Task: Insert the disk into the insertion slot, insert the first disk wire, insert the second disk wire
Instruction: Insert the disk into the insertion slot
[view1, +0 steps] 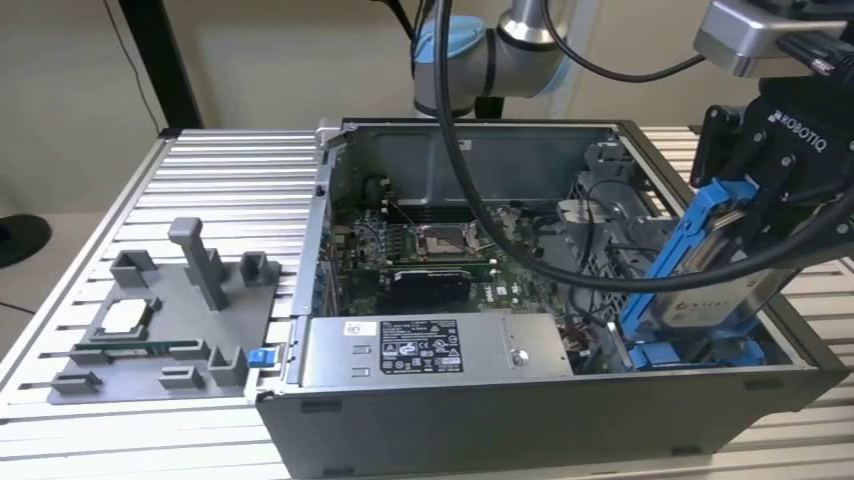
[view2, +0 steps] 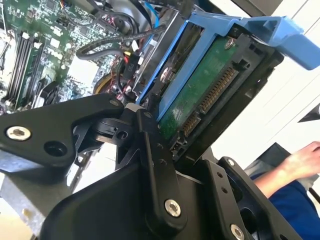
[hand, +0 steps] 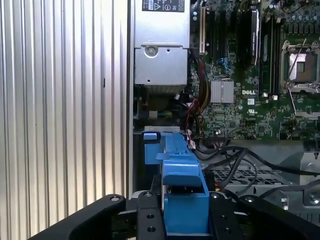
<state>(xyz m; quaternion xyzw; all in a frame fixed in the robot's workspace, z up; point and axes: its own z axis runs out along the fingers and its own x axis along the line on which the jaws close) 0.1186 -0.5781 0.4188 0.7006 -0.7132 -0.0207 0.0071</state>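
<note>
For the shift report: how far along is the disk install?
Done: the disk is picked up and clamped in the gripper. In hand: it hangs tilted over the blue bay in the case, not seated. Left: seating it and both wire steps; its connector is bare.

The exterior view stands back from the slatted table (view1: 227, 170), raised, looking down into the open computer case (view1: 534, 420). The gripper (view1: 750, 218) clasping the disk (view1: 707, 300) sits at the upper right of its frame. The first wrist view, close behind the gripper, faces down the disk's edge onto the motherboard (hand: 235, 110). The second wrist view slants closer along the disk's circuit side. All three views share the disk and motherboard.
</note>
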